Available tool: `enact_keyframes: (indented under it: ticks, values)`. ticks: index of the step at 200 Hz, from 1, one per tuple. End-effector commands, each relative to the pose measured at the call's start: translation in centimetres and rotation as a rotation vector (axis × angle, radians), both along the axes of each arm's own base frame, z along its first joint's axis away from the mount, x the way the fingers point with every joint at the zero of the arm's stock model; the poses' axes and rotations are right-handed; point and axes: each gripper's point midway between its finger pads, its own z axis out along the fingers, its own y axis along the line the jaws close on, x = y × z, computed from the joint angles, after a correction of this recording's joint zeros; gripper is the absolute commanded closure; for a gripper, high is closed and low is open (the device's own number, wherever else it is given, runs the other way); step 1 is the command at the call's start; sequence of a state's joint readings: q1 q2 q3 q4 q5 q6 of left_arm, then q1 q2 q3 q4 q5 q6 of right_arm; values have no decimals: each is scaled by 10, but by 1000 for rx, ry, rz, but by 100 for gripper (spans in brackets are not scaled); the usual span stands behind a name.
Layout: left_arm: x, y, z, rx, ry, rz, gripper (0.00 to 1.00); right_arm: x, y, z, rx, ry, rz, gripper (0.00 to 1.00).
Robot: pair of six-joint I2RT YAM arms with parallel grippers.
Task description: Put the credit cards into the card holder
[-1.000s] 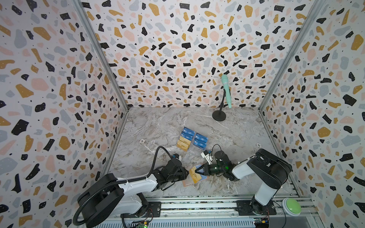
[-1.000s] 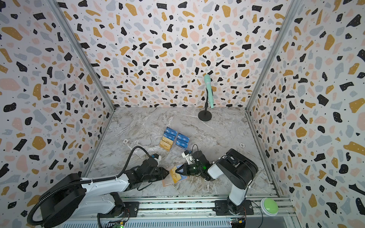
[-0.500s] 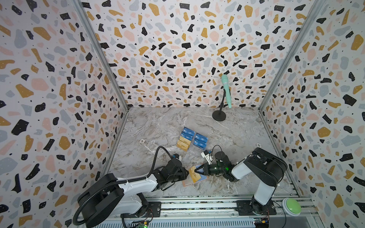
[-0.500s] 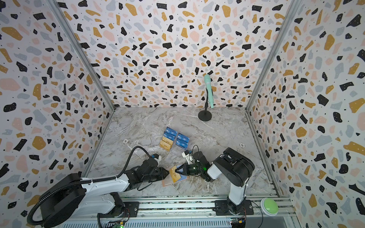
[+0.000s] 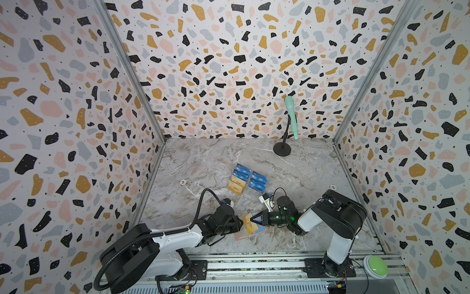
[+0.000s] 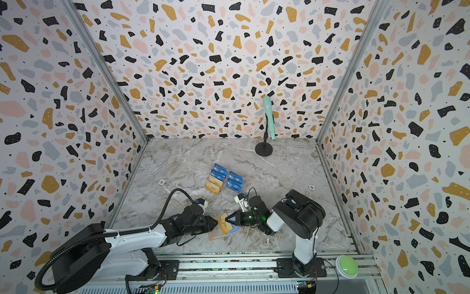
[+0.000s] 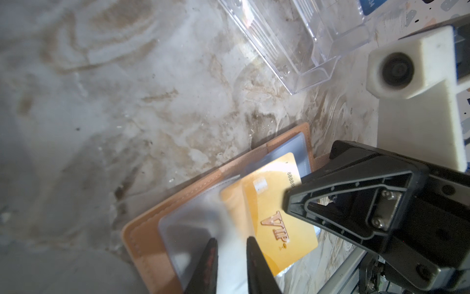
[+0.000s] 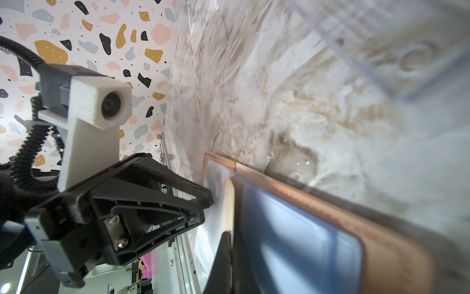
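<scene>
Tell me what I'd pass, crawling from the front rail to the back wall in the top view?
First the green button → card holder → clear card stand → microphone stand.

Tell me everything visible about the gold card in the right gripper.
The gold card is a flat, glossy plastic rectangle with rounded corners, raised "VIP" lettering, embossed digits along one edge and a small pale patch. The right gripper is shut on one edge, holding it tilted over the open salmon card holder. Its free end meets a clear sleeve, seemingly partly inside.
</scene>
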State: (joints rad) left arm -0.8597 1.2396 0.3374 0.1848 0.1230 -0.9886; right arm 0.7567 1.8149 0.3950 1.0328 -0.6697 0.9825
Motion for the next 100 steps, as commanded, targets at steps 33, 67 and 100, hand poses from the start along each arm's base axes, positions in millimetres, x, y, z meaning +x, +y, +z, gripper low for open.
enact_keyframes:
  ticks: [33, 67, 100]
  values:
    - [-4, 2, -3, 17, 15, -5, 77, -1, 1, 0, 8, 6, -6, 100]
    - [-2, 1, 1, 14, 6, -2, 77, -4, 2, -3, -2, 33, -3, 100]
    - [0, 0, 4, 15, -1, 1, 76, -9, -1, -9, -36, 49, -6, 100]
